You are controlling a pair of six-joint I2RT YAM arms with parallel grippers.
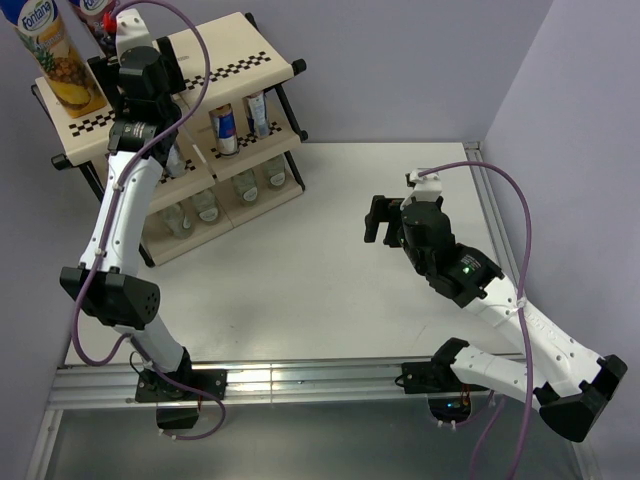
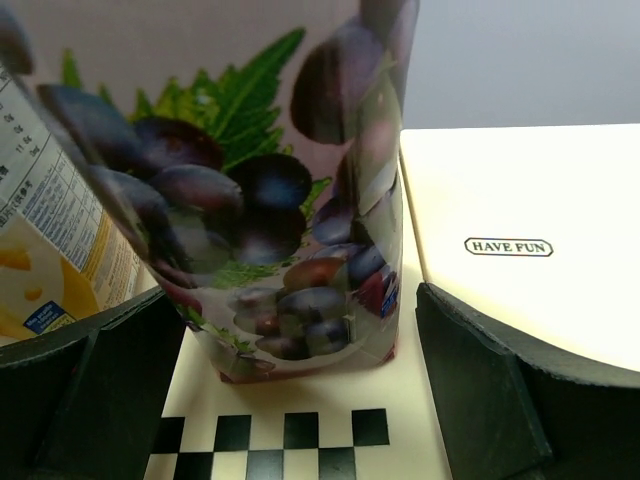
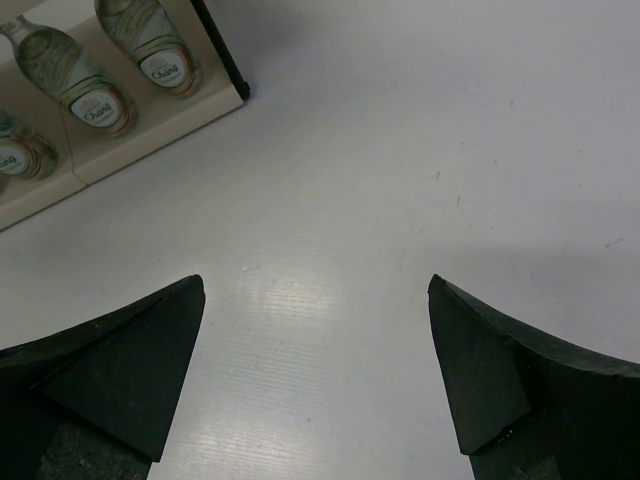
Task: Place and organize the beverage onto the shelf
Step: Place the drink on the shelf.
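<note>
The shelf [image 1: 250, 55] stands at the back left. On its top panel [image 2: 500, 190] the grape-purple carton [image 2: 270, 220] stands upright beside the pineapple-yellow carton [image 1: 58, 62]. My left gripper [image 2: 300, 292] is open, a black finger [image 2: 90, 400] on each side of the grape carton's base, not pressing it. Blue-silver-red cans [image 1: 227, 130] stand on the middle tier and clear bottles [image 1: 245, 185] on the bottom tier. My right gripper [image 1: 378, 220] hangs open over the bare white table with nothing between its fingers [image 3: 130, 370]. Bottles [image 3: 75, 80] show at that view's top left.
A black-and-white checkered strip [image 2: 290, 440] runs along the top panel's front edge, just below the grape carton. The table [image 1: 330, 290] meets walls at the back and right. The shelf's black frame leg [image 3: 225, 50] stands near the right gripper's far left.
</note>
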